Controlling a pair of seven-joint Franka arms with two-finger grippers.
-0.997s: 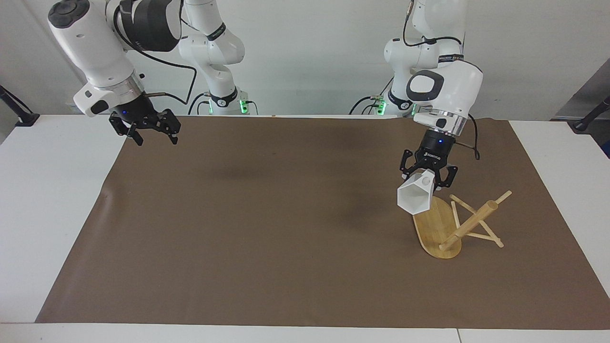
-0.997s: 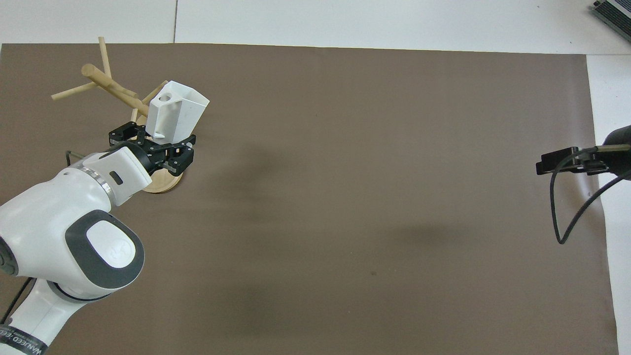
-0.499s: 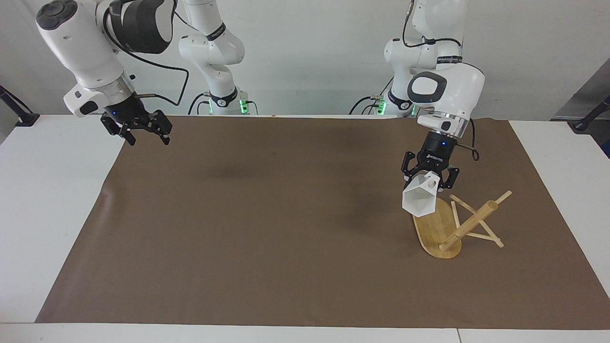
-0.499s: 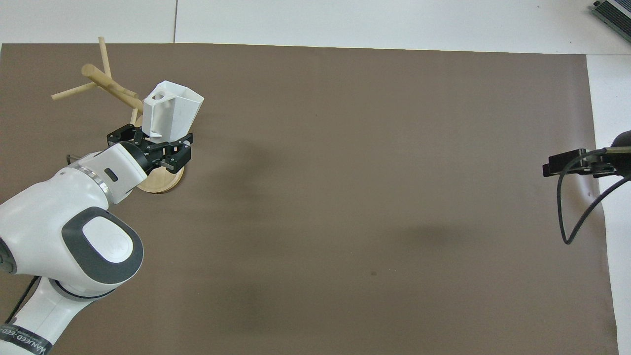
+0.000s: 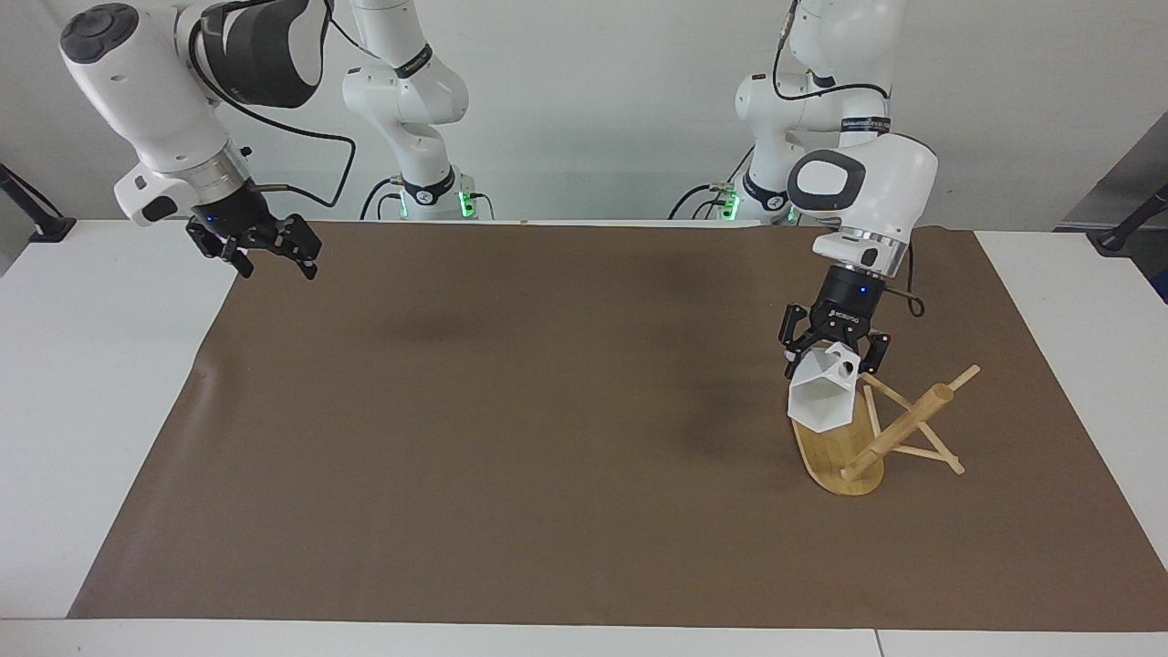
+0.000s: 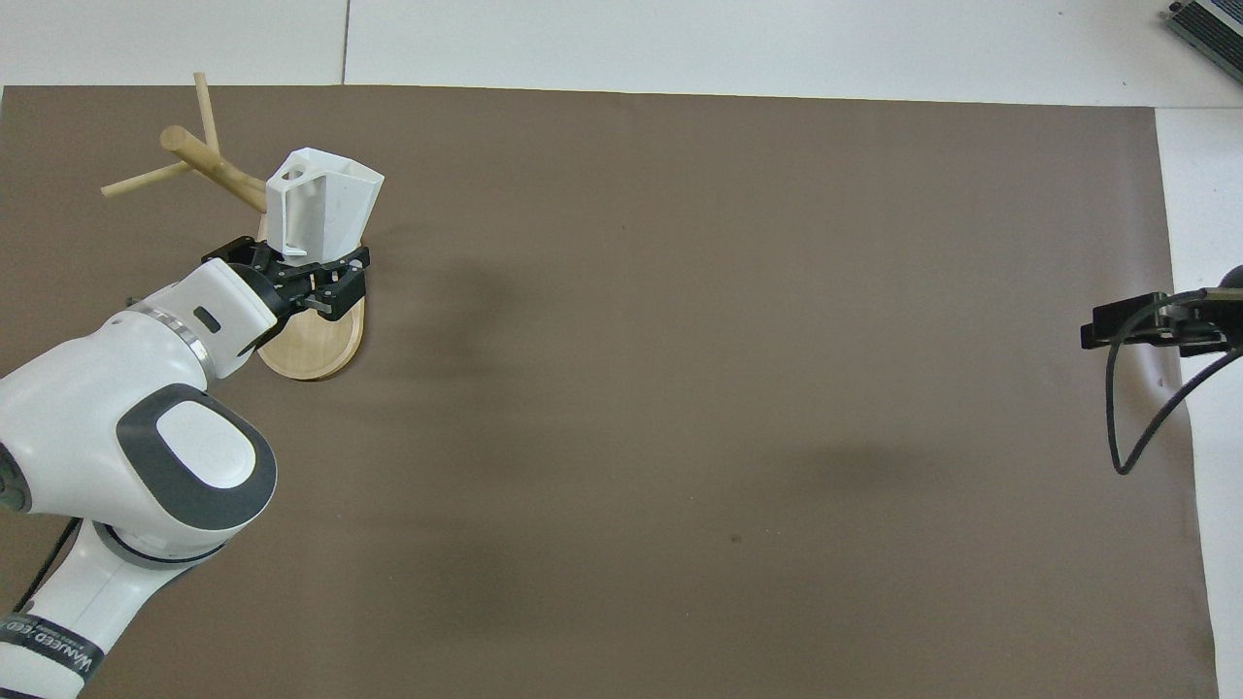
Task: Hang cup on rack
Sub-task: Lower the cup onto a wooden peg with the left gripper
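Cup held over rack base, handle beside the pegs

Table (image 5: 109, 411) surface, white, carries a brown mat (image 5: 511, 438) that covers most of it. At the left arm's end of the mat stands the rack (image 5: 899, 429), its oval bamboo base (image 6: 316, 349) flat on the mat, its thick post (image 6: 209, 165) leaning away from the robots with thin pegs crossing it. Left gripper (image 5: 835, 351) hangs over the base with its 2 fingers clamped on the cup (image 5: 824, 392), gripping it at the bottom end. The white cup is in the air, tipped so its hexagonal rim faces away from the robots and downward, over the nearer part of the base. Its blocky handle (image 6: 291, 177), with the round hole showing, points toward the post and sits just beside the pegs; whether it touches one cannot be told. Right gripper (image 5: 260, 246) waits over the mat's edge at the right arm's end, well apart from the rack, its fingers spread apart and holding nothing.
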